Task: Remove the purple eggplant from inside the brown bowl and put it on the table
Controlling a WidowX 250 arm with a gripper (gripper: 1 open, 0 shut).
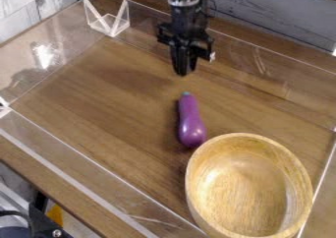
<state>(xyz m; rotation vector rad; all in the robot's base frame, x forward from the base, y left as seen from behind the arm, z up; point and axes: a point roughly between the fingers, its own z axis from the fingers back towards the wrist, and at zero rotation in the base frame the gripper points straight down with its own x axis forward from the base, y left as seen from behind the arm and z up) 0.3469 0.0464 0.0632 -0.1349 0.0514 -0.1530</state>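
Note:
The purple eggplant (191, 121) lies on the table (105, 104), just up and left of the brown bowl (250, 186), its fat end toward the bowl and its thin stem end pointing away. The bowl sits at the front right with nothing inside it. My gripper (184, 67) hangs over the table beyond the eggplant, well apart from it. Its fingers are shut with nothing between them.
Clear acrylic walls (79, 173) edge the tabletop on all sides. A small clear acrylic stand (108, 16) sits at the back left corner. A white wood-grain wall runs behind the table.

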